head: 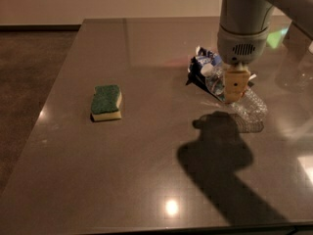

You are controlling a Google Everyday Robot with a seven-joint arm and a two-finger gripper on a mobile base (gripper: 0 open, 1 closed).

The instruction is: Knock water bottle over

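Hand (234, 86) low over worktop (146, 155), directly in front of bottle (252, 105); its grip state cannot be told. Bottle tilted, cap toward bag (197, 70). Recommend a sideways push near the cap until flat, sparing the bag.

Table (122, 170): smooth, glossy grey top with bright light reflections. Water bottle (252, 107): clear ribbed plastic. Sponge (106, 102): rough green scouring layer on pale foam. Snack bag (199, 66): shiny crinkled film. Gripper (235, 87), in front of the bottle: matt tan plastic below a smooth grey housing.
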